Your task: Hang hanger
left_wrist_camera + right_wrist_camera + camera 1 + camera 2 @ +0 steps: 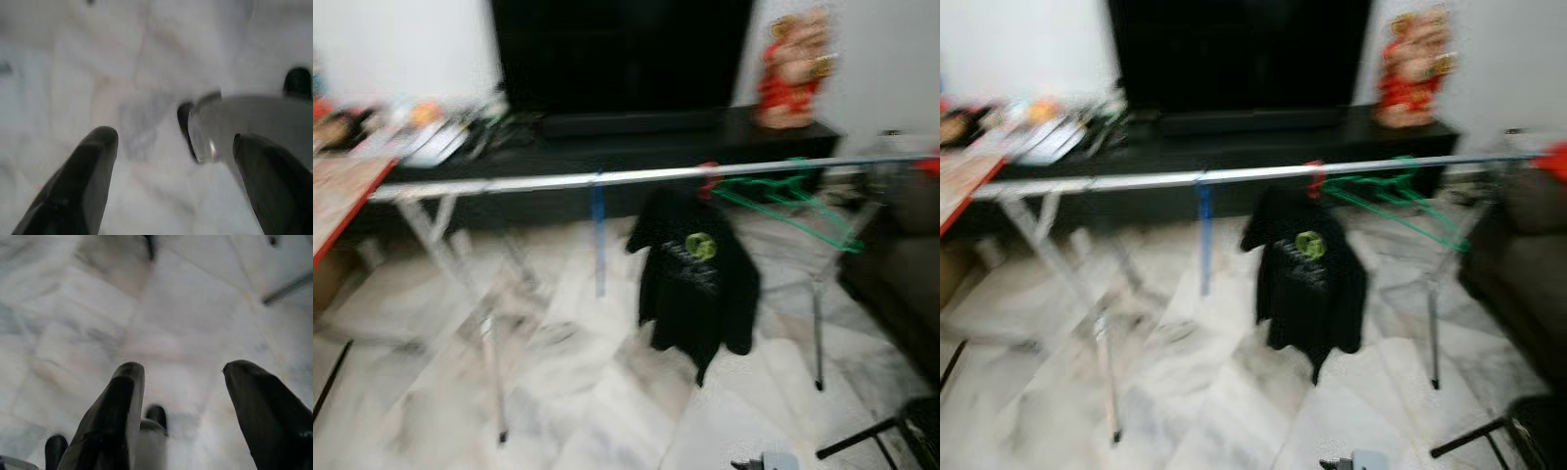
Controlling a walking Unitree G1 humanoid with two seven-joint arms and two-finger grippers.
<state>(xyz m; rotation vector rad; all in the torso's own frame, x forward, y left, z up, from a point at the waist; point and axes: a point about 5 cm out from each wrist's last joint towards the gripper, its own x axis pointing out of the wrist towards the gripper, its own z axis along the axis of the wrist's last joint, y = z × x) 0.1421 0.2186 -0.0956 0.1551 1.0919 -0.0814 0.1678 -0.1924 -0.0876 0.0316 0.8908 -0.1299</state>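
A silver clothes rail [558, 181] spans the room ahead of me at about waist height, blurred by motion. On it hangs a black shirt [697, 274] with a green logo, on a red hanger hook [708, 178]. Beside it, to the right, hang green empty hangers [793, 204]. A blue strip [598, 230] dangles from the rail's middle. My left gripper [171, 186] hangs open over the marble floor, nothing between its fingers. My right gripper [188, 416] is likewise open above the floor, with my foot below it.
A black TV console [626, 147] with a dark screen stands behind the rail, a red-and-gold figurine [793, 69] on its right end. A cluttered table [342, 186] is at left, a dark sofa [901, 274] at right. White marble floor [607, 392] lies in front.
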